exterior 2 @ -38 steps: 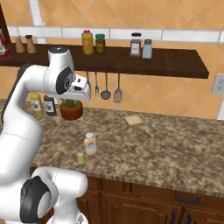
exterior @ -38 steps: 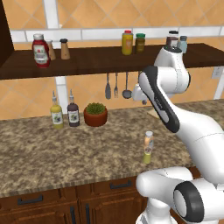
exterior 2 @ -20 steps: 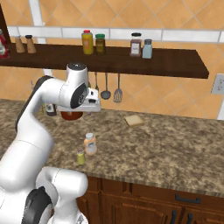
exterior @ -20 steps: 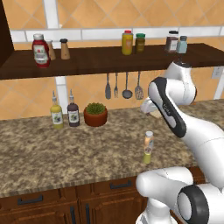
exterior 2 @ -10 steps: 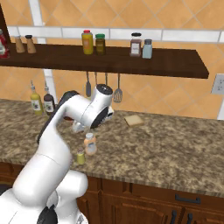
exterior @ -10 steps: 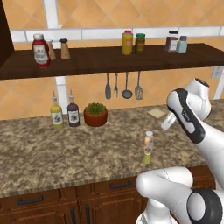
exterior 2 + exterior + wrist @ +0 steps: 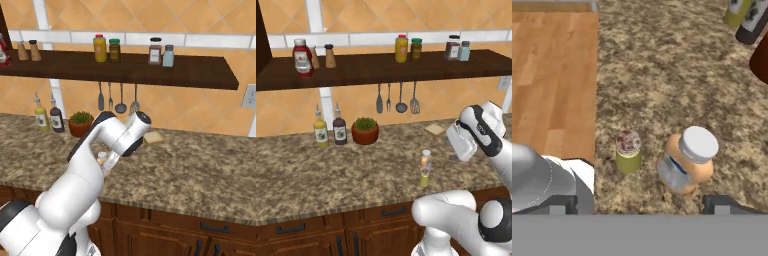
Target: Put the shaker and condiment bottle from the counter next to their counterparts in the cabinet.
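Condiment bottle [image 7: 687,160] and shaker [image 7: 628,151] stand just beside each other on the speckled counter [image 7: 677,75], low in the hand view; whether the hand [image 7: 639,202] is released or clenched cannot be told.

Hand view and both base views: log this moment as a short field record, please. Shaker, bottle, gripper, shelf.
shaker: upright on the counter, beside the bottle, near the counter edge
condiment bottle: upright on the counter, white cap on
gripper: above the two, holding nothing; opening hard to judge
cabinet: ketchup bottle and two brown shakers at the left end
task state: nothing moved to the shelf yet
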You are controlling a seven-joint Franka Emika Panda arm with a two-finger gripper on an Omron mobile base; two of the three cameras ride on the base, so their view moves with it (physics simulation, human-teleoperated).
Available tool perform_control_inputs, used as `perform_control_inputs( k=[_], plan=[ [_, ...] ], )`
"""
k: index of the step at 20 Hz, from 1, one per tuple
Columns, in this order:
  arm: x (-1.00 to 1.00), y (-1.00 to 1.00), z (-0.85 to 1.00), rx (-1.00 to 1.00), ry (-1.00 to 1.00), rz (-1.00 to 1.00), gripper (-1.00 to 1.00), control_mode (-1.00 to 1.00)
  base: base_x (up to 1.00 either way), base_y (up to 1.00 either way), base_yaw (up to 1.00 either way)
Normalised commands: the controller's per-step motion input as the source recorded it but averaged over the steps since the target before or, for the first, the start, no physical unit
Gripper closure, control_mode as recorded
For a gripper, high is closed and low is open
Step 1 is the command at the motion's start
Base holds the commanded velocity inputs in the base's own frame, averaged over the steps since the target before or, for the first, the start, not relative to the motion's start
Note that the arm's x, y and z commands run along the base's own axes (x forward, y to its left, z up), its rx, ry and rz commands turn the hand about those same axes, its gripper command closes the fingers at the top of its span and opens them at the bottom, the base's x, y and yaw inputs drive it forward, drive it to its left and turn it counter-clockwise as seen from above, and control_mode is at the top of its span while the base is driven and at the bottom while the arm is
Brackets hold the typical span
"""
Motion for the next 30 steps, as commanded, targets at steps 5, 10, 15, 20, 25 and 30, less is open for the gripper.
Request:
perform_control_inputs(
  k=[5, 10, 15, 20, 25, 30],
  plan=[
    [0.18, -0.05, -0.28, 0.01, -0.09, 0.38, -1.00, -1.00, 0.00, 0.00, 0.00],
    [0.19, 0.00, -0.16, 0.03, -0.01, 0.13, -1.00, -1.00, 0.00, 0.00, 0.00],
    [0.28, 0.04, -0.26, 0.01, 0.00, 0.01, -1.00, -1.00, 0.00, 0.00, 0.00],
    [0.22, 0.04, -0.31, 0.09, 0.00, 0.00, -1.00, -1.00, 0.00, 0.00, 0.00],
    [0.20, 0.01, -0.05, 0.13, 0.04, 0.00, -1.00, -1.00, 0.00, 0.00, 0.00],
    [0.21, 0.18, -0.23, 0.06, 0.15, 0.03, -1.00, -1.00, 0.00, 0.00, 0.00]
  ],
)
